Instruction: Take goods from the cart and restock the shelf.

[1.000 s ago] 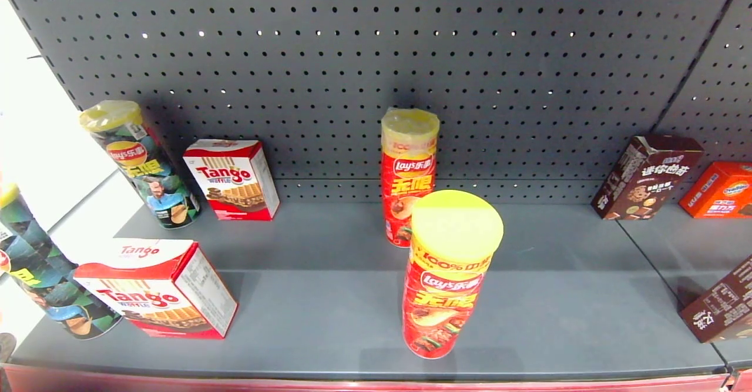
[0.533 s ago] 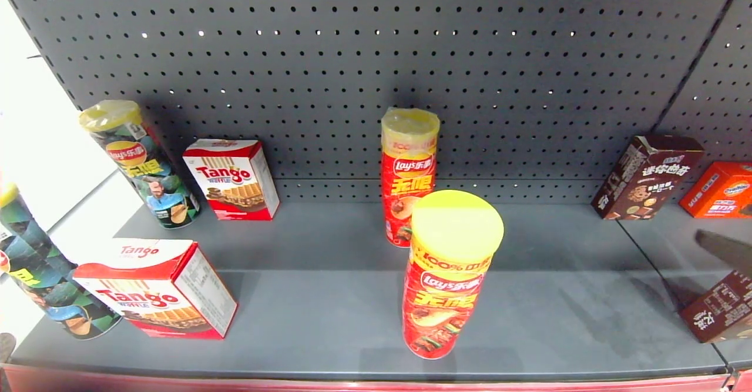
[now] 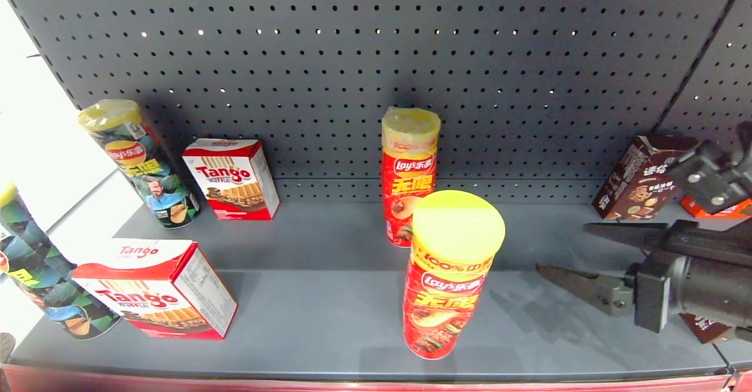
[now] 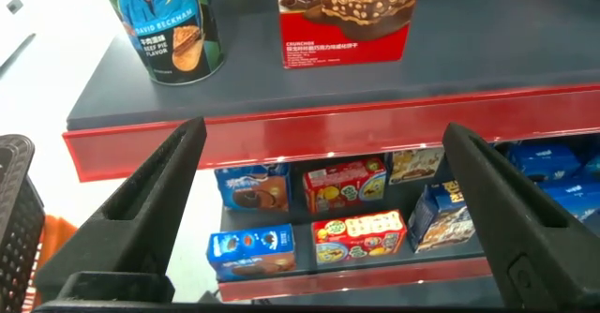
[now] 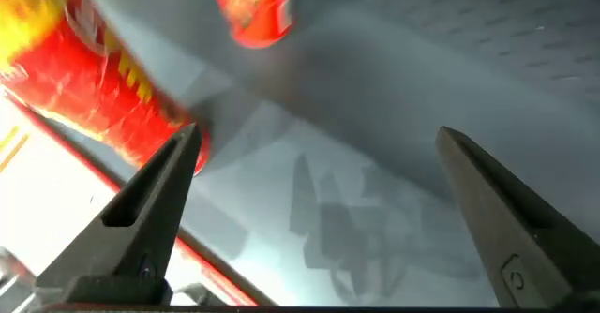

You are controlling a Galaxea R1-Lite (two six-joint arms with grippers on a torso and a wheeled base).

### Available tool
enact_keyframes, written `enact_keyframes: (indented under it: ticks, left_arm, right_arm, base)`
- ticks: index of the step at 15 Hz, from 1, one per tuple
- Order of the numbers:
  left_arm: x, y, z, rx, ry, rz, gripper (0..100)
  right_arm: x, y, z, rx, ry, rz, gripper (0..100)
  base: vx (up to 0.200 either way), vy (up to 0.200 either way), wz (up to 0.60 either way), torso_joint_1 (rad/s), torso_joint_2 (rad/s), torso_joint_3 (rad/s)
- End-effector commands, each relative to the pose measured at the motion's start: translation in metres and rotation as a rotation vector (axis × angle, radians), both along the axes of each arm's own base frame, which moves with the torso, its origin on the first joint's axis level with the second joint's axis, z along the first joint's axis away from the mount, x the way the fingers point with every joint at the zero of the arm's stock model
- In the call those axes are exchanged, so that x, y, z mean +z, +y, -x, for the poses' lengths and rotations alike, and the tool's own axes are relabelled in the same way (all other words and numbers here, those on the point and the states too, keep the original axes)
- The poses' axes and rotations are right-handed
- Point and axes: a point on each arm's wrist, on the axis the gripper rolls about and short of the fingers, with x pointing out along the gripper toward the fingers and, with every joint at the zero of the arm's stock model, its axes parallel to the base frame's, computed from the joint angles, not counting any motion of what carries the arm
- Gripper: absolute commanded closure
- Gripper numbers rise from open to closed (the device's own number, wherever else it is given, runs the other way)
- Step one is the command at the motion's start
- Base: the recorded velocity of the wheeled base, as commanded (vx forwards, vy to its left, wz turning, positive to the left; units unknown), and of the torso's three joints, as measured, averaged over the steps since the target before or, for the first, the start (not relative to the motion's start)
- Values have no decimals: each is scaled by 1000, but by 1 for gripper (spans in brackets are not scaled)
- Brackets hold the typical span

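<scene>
Right hand (image 3: 564, 248) was over the right end of the shelf (image 3: 329, 315), its 2 fingers apart and holding nothing, tips pointing toward the front red crisp can (image 3: 449, 274) but apart from it; that can stood upright near the shelf's front edge, yellow lid on; rear red crisp can (image 3: 409, 174) stood upright just behind it, by the pegboard panel (image 3: 376, 57); in the right wrist view the right hand (image 5: 316, 135) framed bare shelf, with the front can off to one side; left hand (image 4: 323, 133) was lower, facing the red shelf edge (image 4: 525, 111), fingers apart and holding nothing; 2 green crisp cans (image 3: 141, 166) and 2 wafer boxes (image 3: 155, 289) stood on the shelf's left part; a brown box (image 3: 643, 177) leaned at the back right.
</scene>
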Motion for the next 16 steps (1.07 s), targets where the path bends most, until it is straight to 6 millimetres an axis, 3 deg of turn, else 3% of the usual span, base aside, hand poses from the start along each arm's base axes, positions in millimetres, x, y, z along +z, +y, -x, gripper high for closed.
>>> enact_keyframes:
  ticks: [1, 5, 16]
  left_arm:
    - [0, 0, 0, -1, 3, 0, 0]
    - [0, 0, 0, -3, 3, 0, 0]
    - [0, 0, 0, -3, 3, 0, 0]
  right_arm:
    - [-14, 16, -10, 40, 61, 42, 0]
    - [-24, 28, -20, 59, 96, 69, 0]
    - [-27, 53, -31, 108, 111, 87, 0]
  base:
    - [0, 0, 0, 0, 0, 0]
    - [0, 0, 0, 0, 0, 0]
    - [0, 0, 0, 0, 0, 0]
